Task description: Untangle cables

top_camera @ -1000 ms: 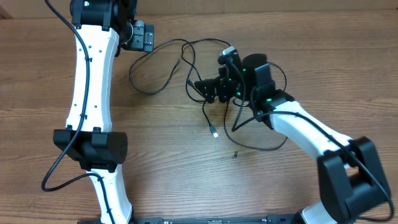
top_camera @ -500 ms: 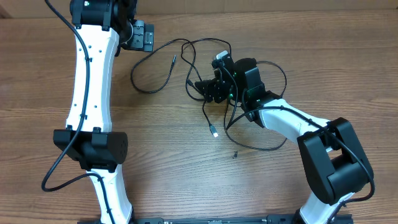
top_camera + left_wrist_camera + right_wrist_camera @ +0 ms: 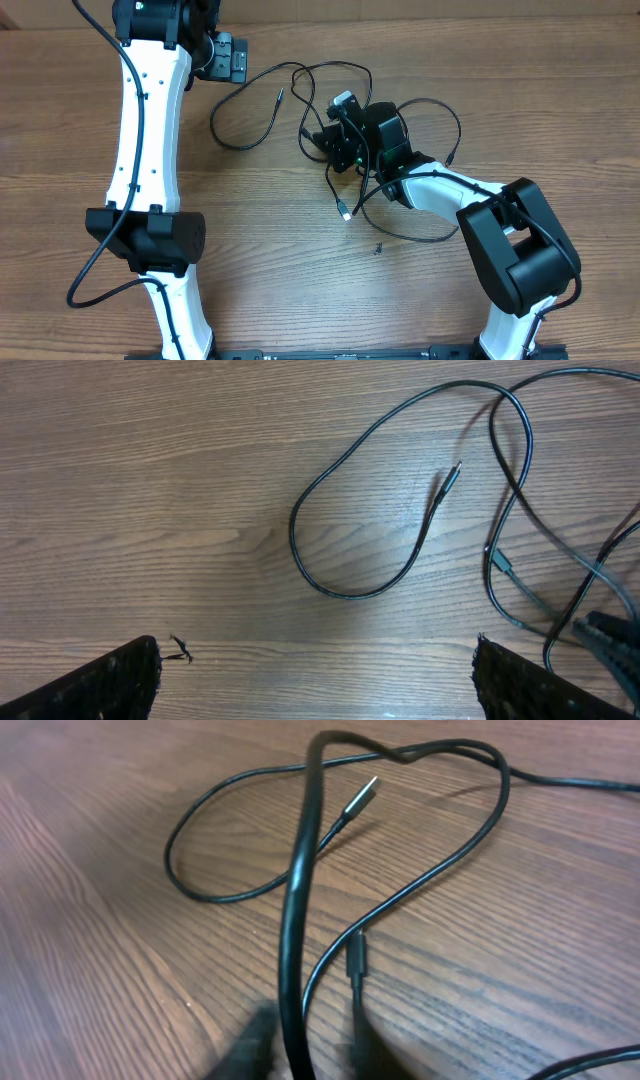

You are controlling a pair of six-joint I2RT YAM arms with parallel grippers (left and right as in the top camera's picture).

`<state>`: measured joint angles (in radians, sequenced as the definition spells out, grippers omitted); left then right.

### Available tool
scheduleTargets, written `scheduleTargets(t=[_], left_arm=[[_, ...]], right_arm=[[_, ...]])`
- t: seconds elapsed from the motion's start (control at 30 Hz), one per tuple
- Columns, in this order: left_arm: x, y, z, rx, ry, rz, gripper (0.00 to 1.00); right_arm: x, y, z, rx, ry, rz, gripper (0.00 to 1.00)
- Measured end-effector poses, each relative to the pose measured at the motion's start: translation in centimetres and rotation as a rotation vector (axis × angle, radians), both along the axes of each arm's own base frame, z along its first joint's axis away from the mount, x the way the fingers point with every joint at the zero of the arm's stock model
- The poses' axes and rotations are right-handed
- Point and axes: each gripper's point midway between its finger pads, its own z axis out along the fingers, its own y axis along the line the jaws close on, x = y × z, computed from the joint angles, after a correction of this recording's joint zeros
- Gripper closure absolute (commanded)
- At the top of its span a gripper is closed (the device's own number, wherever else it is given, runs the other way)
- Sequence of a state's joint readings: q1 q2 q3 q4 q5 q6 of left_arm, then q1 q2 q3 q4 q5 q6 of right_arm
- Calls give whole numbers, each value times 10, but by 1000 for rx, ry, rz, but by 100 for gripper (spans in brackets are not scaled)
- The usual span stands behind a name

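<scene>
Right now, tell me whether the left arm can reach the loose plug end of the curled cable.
Probably yes: the open left gripper faces the plug end across bare table, nothing between them.

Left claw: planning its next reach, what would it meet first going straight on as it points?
Likely the cables, their loop lying ahead of the open left claw, or bare table short; depth unclear.

Wood table [image 3: 560,120] w/ thin black cables [image 3: 345,596] in loose loops on it; tiny dark bit [image 3: 378,248] nearby, apart from them.
</scene>
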<state>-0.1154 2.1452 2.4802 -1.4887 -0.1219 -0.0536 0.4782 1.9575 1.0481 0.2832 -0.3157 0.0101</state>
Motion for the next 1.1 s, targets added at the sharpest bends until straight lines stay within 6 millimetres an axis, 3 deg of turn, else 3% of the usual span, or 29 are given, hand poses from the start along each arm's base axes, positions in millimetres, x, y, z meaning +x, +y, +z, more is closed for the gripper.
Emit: scheduleTargets(t=[0.17, 0.27, 0.37, 0.43, 0.5, 0.63, 0.77, 0.93, 1.1], left_arm=[[0, 1, 0, 3, -1, 1, 1], [0, 1, 0, 3, 0, 1, 0], [0, 1, 0, 3, 0, 1, 0], [0, 1, 0, 3, -1, 1, 0], [0, 0, 0, 3, -1, 1, 0], [0, 1, 0, 3, 0, 1, 0], [0, 1, 0, 3, 0, 1, 0], [0, 1, 0, 3, 0, 1, 1], [0, 1, 0, 3, -1, 1, 1]], right_arm=[[-5, 5, 5, 43, 31, 16, 96], [-10, 8, 29, 86, 29, 30, 96], [-17, 6, 83, 136, -41, 35, 96], [-28, -1, 142, 182, -129, 29, 96], [-35, -7, 173, 205, -179, 24, 96], [-64, -26, 260, 278, -329, 12, 96], [-96, -44, 332, 352, -477, 10, 96], [-126, -66, 398, 423, -629, -18, 96], [-135, -82, 435, 465, -724, -80, 96]])
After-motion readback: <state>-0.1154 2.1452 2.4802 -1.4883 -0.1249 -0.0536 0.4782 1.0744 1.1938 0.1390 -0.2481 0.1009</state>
